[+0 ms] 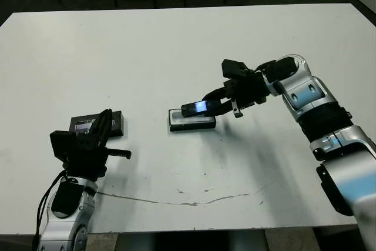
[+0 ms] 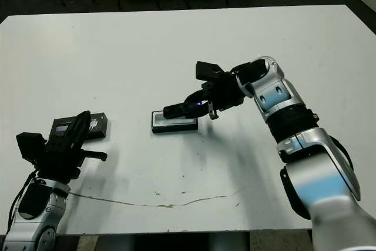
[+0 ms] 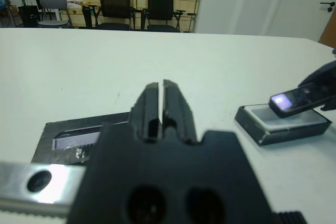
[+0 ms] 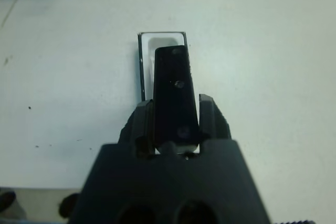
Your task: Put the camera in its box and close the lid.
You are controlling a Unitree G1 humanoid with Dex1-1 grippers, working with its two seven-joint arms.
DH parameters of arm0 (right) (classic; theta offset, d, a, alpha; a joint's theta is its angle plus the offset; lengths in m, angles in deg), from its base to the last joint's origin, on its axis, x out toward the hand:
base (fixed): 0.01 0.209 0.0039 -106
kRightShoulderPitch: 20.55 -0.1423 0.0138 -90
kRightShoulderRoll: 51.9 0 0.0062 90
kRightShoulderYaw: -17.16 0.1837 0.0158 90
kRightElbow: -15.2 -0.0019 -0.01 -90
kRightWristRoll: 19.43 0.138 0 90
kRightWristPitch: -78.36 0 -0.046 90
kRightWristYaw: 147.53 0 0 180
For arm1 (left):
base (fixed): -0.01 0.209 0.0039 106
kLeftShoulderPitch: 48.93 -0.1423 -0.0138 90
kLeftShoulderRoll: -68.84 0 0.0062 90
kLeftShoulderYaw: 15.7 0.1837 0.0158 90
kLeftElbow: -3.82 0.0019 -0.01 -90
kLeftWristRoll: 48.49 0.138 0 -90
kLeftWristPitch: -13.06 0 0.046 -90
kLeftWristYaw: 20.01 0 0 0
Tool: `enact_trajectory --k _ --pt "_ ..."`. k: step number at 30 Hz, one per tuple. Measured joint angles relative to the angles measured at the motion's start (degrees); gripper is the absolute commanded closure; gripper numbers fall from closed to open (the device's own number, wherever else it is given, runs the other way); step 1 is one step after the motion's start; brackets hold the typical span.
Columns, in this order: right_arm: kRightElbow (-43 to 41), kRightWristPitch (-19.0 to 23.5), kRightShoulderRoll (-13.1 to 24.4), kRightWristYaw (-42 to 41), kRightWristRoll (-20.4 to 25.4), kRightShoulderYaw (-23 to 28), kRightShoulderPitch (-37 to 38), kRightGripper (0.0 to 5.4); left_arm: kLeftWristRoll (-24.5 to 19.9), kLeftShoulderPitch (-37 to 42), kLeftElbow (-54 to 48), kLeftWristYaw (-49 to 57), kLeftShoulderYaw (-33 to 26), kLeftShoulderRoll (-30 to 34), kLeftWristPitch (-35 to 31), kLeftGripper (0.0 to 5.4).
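The camera (image 1: 195, 108), a slim black slab with a bluish glint, hangs just above the box (image 1: 191, 120), a black-rimmed tray with white lining at the table's middle. My right gripper (image 1: 216, 103) is shut on the camera's near end; in the right wrist view the camera (image 4: 175, 93) lies between the fingers (image 4: 210, 116) over the box (image 4: 161, 41). The lid (image 1: 94, 124), a flat black panel with a silvery label, lies on the table at the left. My left gripper (image 1: 103, 123) is shut, empty, right beside the lid (image 3: 73, 137).
A thin dark crack line (image 1: 176, 201) runs across the white table (image 1: 176, 45) near its front edge. Black chairs (image 3: 136, 9) and shelves stand beyond the far side.
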Motion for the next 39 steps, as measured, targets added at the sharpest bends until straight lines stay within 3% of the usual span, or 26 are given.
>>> enact_trajectory --k 20,31,39 --pt "4.10 1.83 -1.87 -4.68 -0.79 -0.56 -2.84 4.67 -0.01 0.02 -0.33 0.35 0.21 -0.01 -0.20 5.40" --pt "-0.89 -0.04 -4.51 1.35 -5.14 -4.04 -1.38 4.67 -0.09 -0.04 -0.53 0.60 0.68 -0.20 -0.22 5.40" --pt "-6.15 -0.62 -4.36 4.51 -9.32 -6.87 -0.15 4.67 0.49 -0.41 -0.87 1.31 0.95 -0.32 -0.23 5.40"
